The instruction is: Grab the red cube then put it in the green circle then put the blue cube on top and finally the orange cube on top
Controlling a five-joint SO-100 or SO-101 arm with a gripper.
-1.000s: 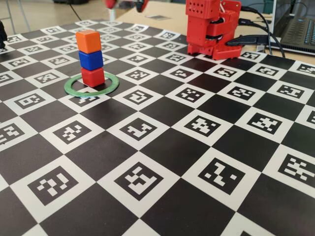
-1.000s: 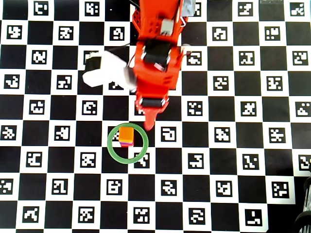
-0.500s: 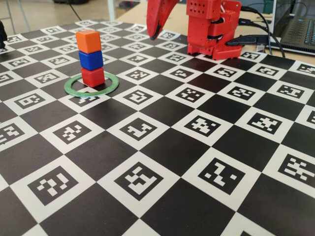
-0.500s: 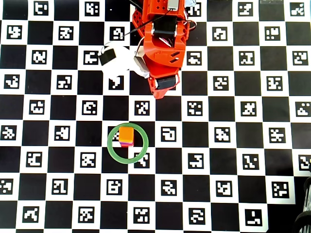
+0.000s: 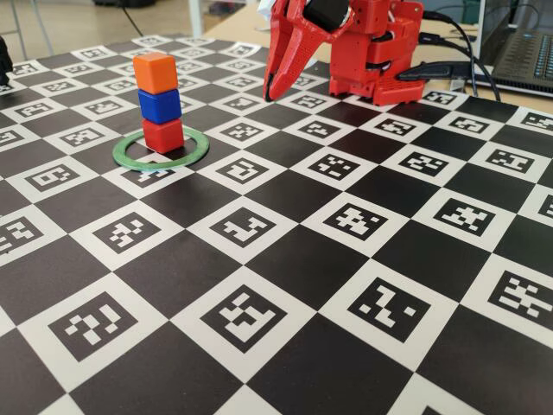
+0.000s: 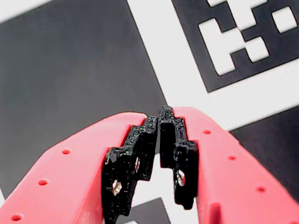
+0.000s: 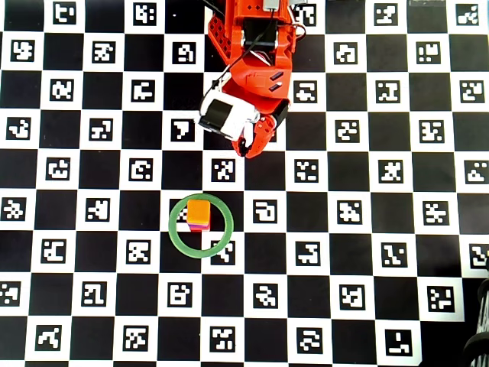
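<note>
**Three cubes stacked in the ring, gripper clenched and empty**

On the checkered marker board [image 5: 363, 285], the red cube [image 5: 163, 135] sits inside the green circle [image 5: 194, 149], toward its far edge in the fixed view. The blue cube [image 5: 159, 105] rests squarely on it, and the orange cube [image 5: 155, 72] tops the pile, turned slightly against the blue one. From overhead only the orange cube [image 7: 199, 210] shows fully, with a sliver of colour peeking below it, sitting in the upper part of the ring [image 7: 177, 237].

The gripper [image 5: 270, 93] hangs tip-down near the arm's base [image 5: 376, 52], well apart from the stack and off to its right in the fixed view. The wrist view shows its black pads [image 6: 180, 154] pressed together at the tips with nothing between them, above a board square. Overhead, the gripper [image 7: 248, 151] points toward the ring without reaching it.
</note>
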